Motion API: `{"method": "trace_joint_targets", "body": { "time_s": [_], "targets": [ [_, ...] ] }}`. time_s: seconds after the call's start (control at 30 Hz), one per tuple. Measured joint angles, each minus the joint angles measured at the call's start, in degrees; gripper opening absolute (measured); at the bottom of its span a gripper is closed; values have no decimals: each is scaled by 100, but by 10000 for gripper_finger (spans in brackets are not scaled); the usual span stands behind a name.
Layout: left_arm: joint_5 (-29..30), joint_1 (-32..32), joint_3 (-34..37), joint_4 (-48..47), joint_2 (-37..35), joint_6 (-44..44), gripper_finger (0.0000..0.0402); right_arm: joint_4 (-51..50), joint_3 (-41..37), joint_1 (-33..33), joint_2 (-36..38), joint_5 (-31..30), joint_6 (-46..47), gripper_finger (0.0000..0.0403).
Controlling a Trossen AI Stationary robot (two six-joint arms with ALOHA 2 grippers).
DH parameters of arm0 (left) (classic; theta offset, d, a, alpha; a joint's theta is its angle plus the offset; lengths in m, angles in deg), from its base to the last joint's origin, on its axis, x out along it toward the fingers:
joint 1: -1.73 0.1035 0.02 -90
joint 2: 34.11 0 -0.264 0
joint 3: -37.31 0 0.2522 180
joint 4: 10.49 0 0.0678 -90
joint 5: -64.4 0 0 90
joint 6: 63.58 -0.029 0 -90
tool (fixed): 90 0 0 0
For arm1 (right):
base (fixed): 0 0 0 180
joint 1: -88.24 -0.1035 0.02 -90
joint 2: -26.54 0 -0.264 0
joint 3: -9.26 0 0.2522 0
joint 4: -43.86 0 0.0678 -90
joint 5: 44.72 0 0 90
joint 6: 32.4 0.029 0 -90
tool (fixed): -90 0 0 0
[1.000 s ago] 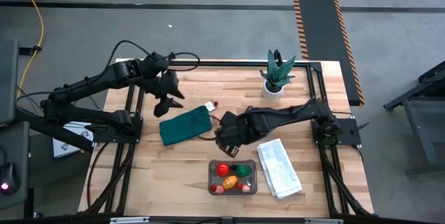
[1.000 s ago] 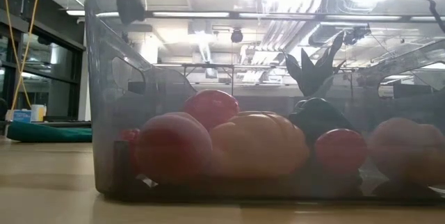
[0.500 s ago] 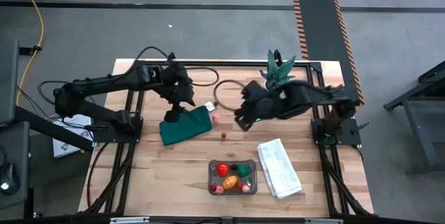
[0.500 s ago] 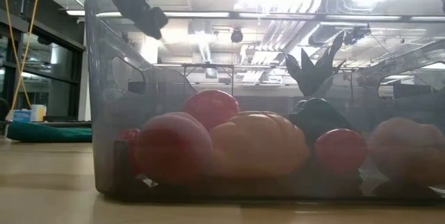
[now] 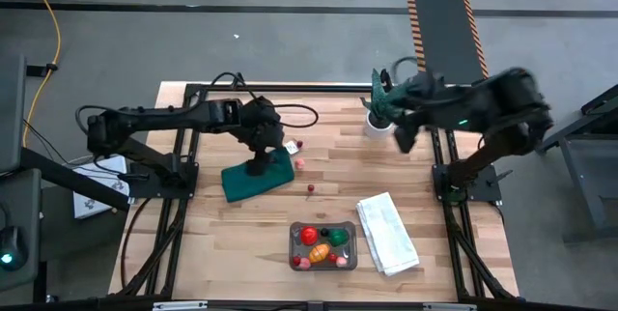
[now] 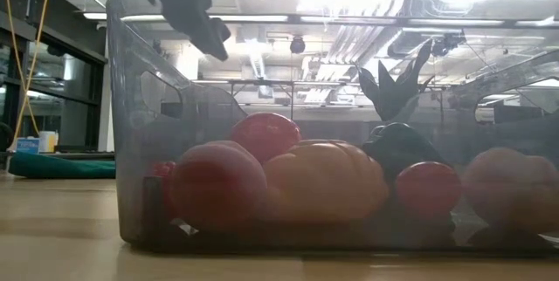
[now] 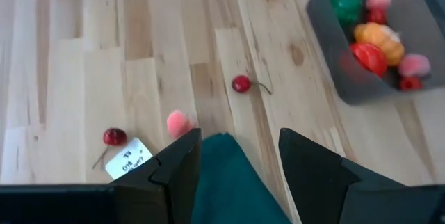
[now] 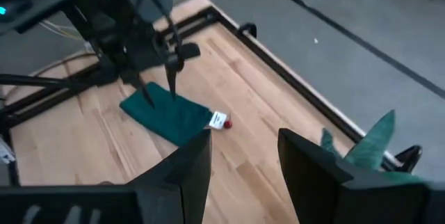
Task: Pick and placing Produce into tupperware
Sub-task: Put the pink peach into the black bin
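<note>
The clear tupperware (image 5: 323, 245) stands near the table's near edge and holds several toy produce pieces, red, orange, green and pink (image 6: 288, 176). Loose on the wood lie a pink piece (image 7: 179, 122), a dark red cherry (image 7: 241, 83) and a second cherry (image 7: 115, 137) beside a white tag. My left gripper (image 7: 240, 175) is open, well above the dark green cloth (image 5: 256, 178). My right gripper (image 8: 243, 175) is open, raised high beside the potted plant (image 5: 384, 108). My left gripper's open fingers (image 5: 259, 163) point down at the far part of the dark green cloth (image 7: 226, 186). They do not touch it.
A folded white towel (image 5: 387, 234) lies to the right of the tupperware. The potted plant stands at the far right of the table. Black frame rails run along the table's left, right and far edges. Bare wood lies between the cloth and the tupperware.
My right gripper has risen and drawn back from the middle of the table toward the far right, ending beside the potted plant. My left gripper has moved from the far left toward the right and near side and come down over the dark green cloth.
</note>
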Motion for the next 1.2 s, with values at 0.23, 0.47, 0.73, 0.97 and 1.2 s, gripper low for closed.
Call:
{"method": "trace_joint_targets", "body": {
  "time_s": [0.23, 0.47, 0.73, 0.97, 1.2],
  "targets": [
    [385, -231, 0, 519, 289, 235, 182, 0, 0, 0, 583, 75, -478, 156],
    [366, -338, 0, 946, 768, 407, 182, 0, 0, 0, 904, 840, -762, 156],
    [334, -323, 0, 1026, 1014, 725, 182, 5, -5, 0, 1006, 1130, -1079, 156],
    [378, -323, 0, 1116, 1009, 847, 182, 1483, -2203, 199, 1797, 1543, -1364, 156],
    [381, -323, 0, 1112, 1006, 937, 182, 3605, -5516, 727, 3444, 2539, -603, 156]
  ]
}}
